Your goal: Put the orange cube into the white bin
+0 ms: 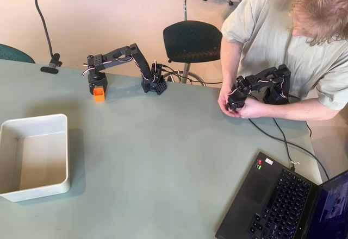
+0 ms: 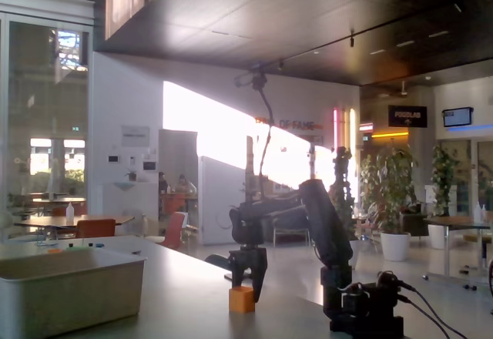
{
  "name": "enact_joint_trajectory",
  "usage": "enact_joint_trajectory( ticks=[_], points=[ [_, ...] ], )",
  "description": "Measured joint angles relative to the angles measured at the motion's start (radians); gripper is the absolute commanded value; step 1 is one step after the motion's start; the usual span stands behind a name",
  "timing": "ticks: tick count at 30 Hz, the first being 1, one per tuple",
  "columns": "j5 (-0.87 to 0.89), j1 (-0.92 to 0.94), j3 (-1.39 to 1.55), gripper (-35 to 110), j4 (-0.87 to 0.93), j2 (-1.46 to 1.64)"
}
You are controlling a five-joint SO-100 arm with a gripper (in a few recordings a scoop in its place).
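Note:
The orange cube (image 1: pixel 98 93) (image 2: pixel 241 299) sits on the grey-green table, far from the white bin (image 1: pixel 33 158) (image 2: pixel 69 286) at the table's left side. The bin has nothing in it. My gripper (image 1: pixel 98 83) (image 2: pixel 245 276) points down right over the cube, its tips down at the cube's sides. In the fixed view one jaw reaches down beside the cube's right face, and the gripper is closed on the cube. The cube rests on the table.
My arm's base (image 1: pixel 157 85) (image 2: pixel 366 313) stands to the right of the cube. A laptop (image 1: pixel 288 201) lies at the front right corner. A person (image 1: pixel 283 38) leans over the table's right edge. A black clamp (image 1: pixel 51 65) sits at the far left edge.

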Motion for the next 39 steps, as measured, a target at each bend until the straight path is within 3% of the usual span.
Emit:
enact_joint_trajectory(
  ticks=[12, 39],
  points=[
    [0.0, -0.011, -0.069, 15, 0.002, 0.0],
    [0.005, -0.233, -0.68, 15, -0.008, -0.009]
  ],
)
